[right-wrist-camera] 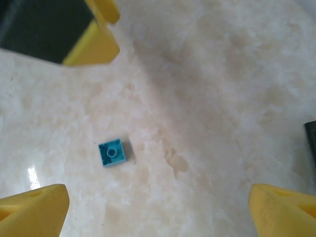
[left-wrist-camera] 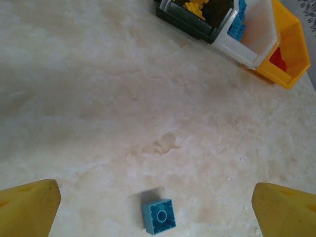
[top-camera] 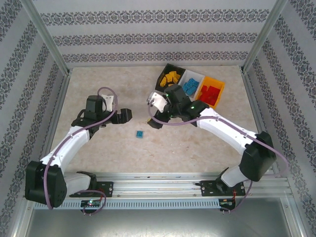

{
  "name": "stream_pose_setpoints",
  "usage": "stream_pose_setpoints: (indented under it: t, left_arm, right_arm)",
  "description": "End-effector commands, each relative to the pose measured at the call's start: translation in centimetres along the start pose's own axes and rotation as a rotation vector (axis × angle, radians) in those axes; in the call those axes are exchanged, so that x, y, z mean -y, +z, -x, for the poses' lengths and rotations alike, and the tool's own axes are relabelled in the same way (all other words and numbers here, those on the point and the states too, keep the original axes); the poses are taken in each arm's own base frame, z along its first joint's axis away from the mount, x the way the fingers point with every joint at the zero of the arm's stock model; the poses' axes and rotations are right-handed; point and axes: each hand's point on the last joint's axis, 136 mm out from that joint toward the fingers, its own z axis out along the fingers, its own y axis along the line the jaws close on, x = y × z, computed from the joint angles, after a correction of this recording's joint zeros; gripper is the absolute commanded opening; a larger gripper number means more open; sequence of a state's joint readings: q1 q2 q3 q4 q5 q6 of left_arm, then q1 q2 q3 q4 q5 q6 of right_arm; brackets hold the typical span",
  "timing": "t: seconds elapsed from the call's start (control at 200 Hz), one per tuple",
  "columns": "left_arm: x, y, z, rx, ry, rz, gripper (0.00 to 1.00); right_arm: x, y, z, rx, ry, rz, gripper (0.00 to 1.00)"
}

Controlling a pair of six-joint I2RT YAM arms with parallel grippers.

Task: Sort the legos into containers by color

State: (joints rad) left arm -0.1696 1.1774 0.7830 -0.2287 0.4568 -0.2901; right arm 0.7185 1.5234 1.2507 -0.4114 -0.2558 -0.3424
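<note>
One blue lego (top-camera: 139,134) lies hollow side up on the pale tabletop, between and a little nearer than both grippers. My left gripper (top-camera: 125,115) is open; in its wrist view the blue lego (left-wrist-camera: 159,216) sits low between the yellow fingers (left-wrist-camera: 29,207). My right gripper (top-camera: 154,122) is open too, with the same lego (right-wrist-camera: 113,152) lying left of centre in its wrist view. At the back stand the joined bins: black (top-camera: 163,72) with yellow legos (top-camera: 171,79), white (top-camera: 185,76) with blue ones (top-camera: 190,87), orange (top-camera: 220,93) with red ones (top-camera: 210,94).
The left gripper's yellow fingers (right-wrist-camera: 94,47) show in the top left corner of the right wrist view, well away from the lego. Patterned walls and metal posts enclose the table. The bins appear at the upper right of the left wrist view: black (left-wrist-camera: 190,24), white (left-wrist-camera: 259,34), orange (left-wrist-camera: 291,39).
</note>
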Motion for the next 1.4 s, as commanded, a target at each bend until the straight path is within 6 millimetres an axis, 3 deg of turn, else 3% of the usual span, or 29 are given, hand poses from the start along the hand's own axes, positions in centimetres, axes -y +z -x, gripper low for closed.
stream_pose_setpoints:
  t: [0.0,0.255,0.47,0.984,1.399]
  left_arm:
    - [-1.4,-0.9,-2.6,-0.066,0.030,0.083,1.00]
    - [-3.1,-2.3,-3.8,-0.065,0.016,0.190,1.00]
    - [-5.3,-3.2,-4.1,-0.073,-0.003,0.330,1.00]
    - [-6.0,-4.0,-4.5,-0.064,-0.001,0.375,1.00]
    - [-6.0,-4.1,-5.1,-0.084,0.002,0.373,1.00]
  right_arm:
    - [-1.9,2.7,-3.0,-0.120,-0.071,0.042,0.93]
    - [-3.5,7.7,-4.8,-0.220,-0.060,0.132,0.91]
    - [-3.5,10.9,-6.1,-0.270,-0.100,0.168,0.90]
    - [-5.3,14.9,-7.9,-0.341,-0.142,0.266,0.87]
    - [-5.1,16.9,-9.0,-0.393,-0.125,0.258,0.82]
